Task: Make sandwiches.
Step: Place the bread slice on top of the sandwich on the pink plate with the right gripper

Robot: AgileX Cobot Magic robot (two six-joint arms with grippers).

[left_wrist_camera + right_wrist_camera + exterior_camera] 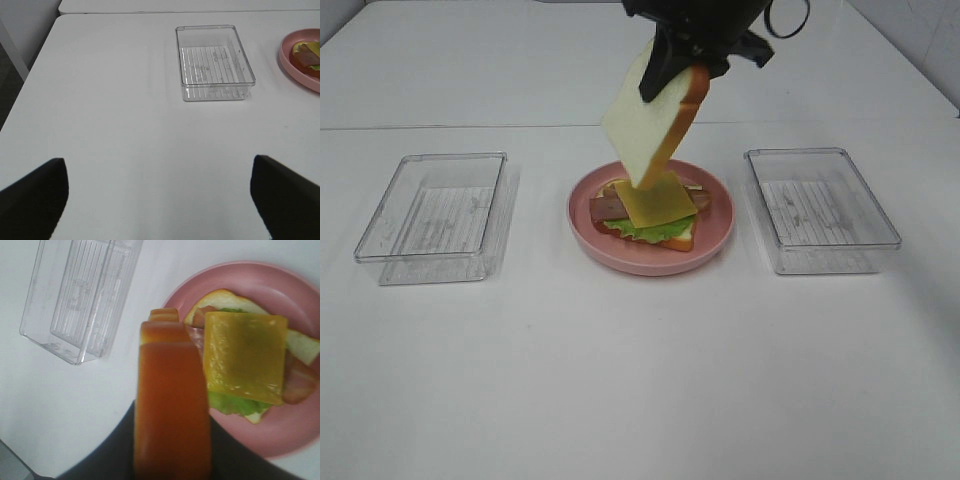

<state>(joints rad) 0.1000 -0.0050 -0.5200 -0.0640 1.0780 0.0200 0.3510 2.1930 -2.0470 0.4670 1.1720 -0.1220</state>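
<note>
My right gripper point(668, 72) is shut on a white bread slice point(645, 125) with an orange-brown crust, held tilted in the air above the pink plate point(620, 258). On the plate lies an open sandwich: bottom bread, green lettuce point(645, 230), brown bacon point(605, 207) and a yellow cheese square point(658, 200) on top. The right wrist view shows the held slice's crust point(172, 400) edge-on, with the cheese point(245, 357) and the plate point(300, 285) below it. My left gripper point(160, 197) stands open over bare table, away from the plate point(287, 62).
A clear plastic tray point(435, 215) sits left of the plate and another point(820, 210) to its right; both look empty. The left one point(215, 62) lies ahead of my left gripper. The white table's far seam runs behind the plate.
</note>
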